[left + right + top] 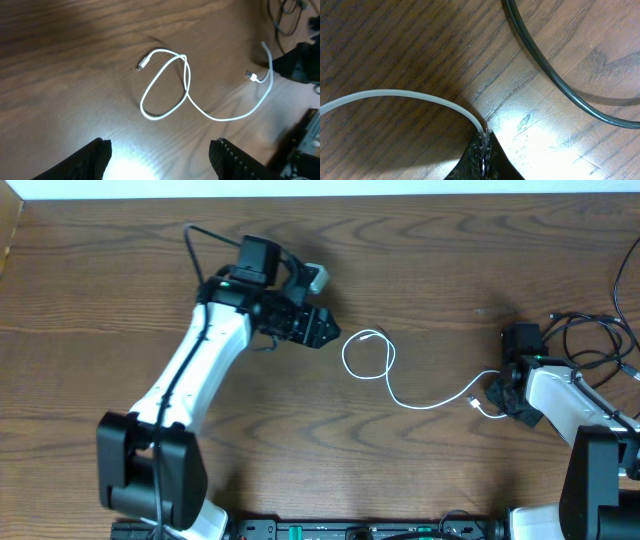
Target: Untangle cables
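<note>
My right fingers [482, 156] pinch the white cable [395, 93] near its end; my left fingers [95, 157] hang wide short of its single loop; the black cable [545, 66] lies apart on the counter [300, 440]; I judge only that loop is left.

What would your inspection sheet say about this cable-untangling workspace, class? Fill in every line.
Surface: wooden table, bare grain.
Job's things: white cable forms one loop, tail running right; black cable lies apart from it.
Clutter: nothing seen.
Grippers: left gripper open, above the table short of the loop; right gripper, fingers shut on white cable.
Cables: black cords bunched by right arm; arm leads or not, cannot tell.
Surroundings: pale strip beyond table's far edge.
</note>
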You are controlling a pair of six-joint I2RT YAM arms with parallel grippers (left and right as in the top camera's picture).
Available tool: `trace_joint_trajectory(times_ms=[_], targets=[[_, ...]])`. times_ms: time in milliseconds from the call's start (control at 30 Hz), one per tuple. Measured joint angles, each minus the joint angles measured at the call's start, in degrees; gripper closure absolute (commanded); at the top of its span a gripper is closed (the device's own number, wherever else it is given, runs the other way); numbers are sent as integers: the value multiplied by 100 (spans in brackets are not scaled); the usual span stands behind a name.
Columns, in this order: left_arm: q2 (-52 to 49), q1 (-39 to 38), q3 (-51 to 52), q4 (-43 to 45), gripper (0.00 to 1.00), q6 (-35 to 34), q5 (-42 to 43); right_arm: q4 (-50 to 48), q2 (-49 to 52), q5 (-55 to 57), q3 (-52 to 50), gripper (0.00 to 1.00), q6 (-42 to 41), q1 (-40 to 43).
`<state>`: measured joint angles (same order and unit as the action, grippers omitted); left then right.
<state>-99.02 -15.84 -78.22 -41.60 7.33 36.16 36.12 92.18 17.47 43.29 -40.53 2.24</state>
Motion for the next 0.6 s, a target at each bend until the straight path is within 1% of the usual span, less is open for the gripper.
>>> trace_joint_trajectory(times_ms=[333, 600], targets=[[-684, -815, 0, 608, 32, -2, -1113, 0, 0, -9, 2, 99, 0, 0], [-1198, -1211, 0, 1036, 32, -2, -1631, 2, 0, -11, 4, 99, 0, 0]])
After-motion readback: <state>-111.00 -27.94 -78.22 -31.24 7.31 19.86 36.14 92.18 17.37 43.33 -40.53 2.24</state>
